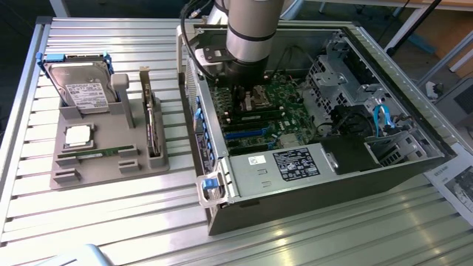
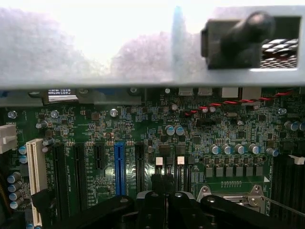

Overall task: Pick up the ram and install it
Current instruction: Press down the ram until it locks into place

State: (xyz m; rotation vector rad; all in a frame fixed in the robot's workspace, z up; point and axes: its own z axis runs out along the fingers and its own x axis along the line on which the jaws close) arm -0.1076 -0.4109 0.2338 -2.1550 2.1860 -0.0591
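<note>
Meanwhile the ram (image 1: 106, 151) lies in its holder at nine o'clock from the arm's fingers (image 2: 159, 202), seemingly pressed together over the motherboard (image 2: 200, 129); descending risks scraping components.

The counter (image 1: 111, 221) is ribbed bare metal with a dull sheen. The holder (image 1: 103, 166) looks like matt grey plastic. The case (image 1: 414, 166) is dark painted sheet metal, and its board (image 2: 228, 124) is glossy green. The arm (image 1: 251, 27) is smooth brushed metal.
</note>
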